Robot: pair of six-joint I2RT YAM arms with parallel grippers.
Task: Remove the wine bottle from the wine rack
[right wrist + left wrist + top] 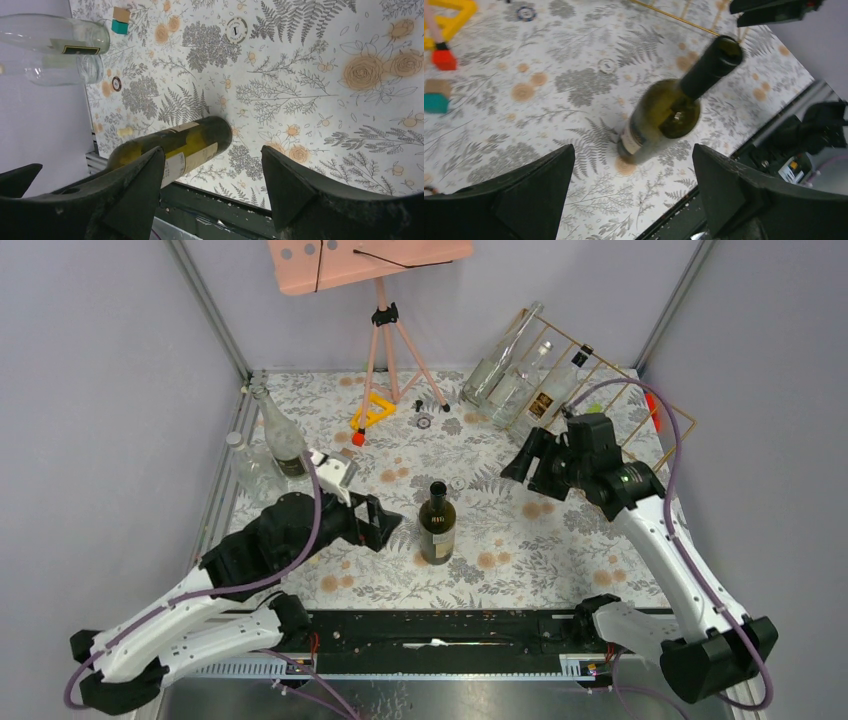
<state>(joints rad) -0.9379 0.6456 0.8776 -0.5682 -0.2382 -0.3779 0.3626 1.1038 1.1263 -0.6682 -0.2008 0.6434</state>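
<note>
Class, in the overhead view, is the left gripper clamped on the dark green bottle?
No: the left gripper is open, and the dark green bottle stands upright on the table just beyond it, untouched.

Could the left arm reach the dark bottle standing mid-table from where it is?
Probably yes. The left gripper is open and faces the dark bottle close by, with only bare tablecloth between them; the right gripper sits off by the wine rack.

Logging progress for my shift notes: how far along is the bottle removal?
Still under way: the dark wine bottle stands upright on the table, off the wine rack. In hand: nothing; left gripper and right gripper are both open. Left: the dark bottle, and possibly the three clear bottles on the rack.
</note>
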